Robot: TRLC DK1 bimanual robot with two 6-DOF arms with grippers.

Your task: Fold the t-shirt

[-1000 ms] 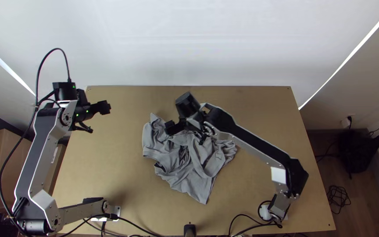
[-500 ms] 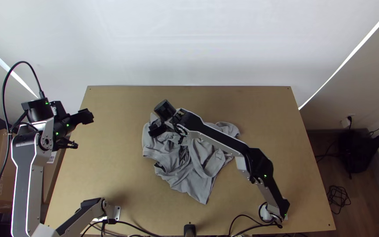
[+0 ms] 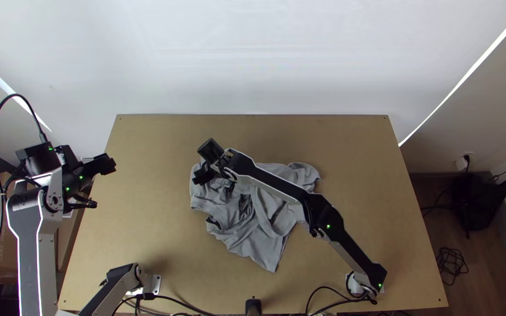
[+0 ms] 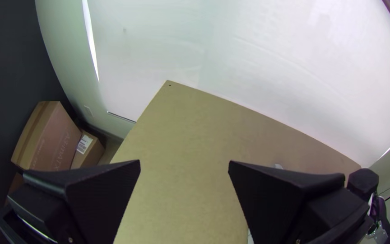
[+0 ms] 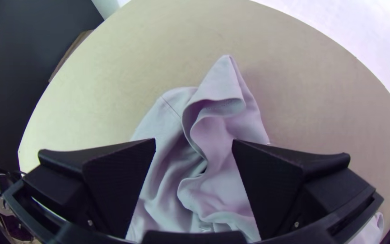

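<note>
From where I stand, the soft grey cloth t-shirt point(image 3: 235, 234) lies bunched on the flat, smooth light wooden table point(image 3: 352, 152), near its middle. Its surface is all loose creases and rumpled ridges, with a pointed corner and a curling fold (rather like a ruffle) beside a thin seam.

The right gripper point(image 3: 201, 175), with wide black wedge-shaped fingers point(image 5: 271, 190), is over that corner end, its fingers well apart and cloth visible between them. Whether they touch it, I can't tell. The left gripper point(image 3: 108, 164) is over the table's left side, its matching flat-faced fingers point(image 4: 109, 199) spread too, with bare wood between.

The jointed silver-and-black right arm point(image 3: 282, 186) hides a strip of shirt; the grey-and-white left arm point(image 3: 30, 246) is cut off at the top view's lower edge.
</note>
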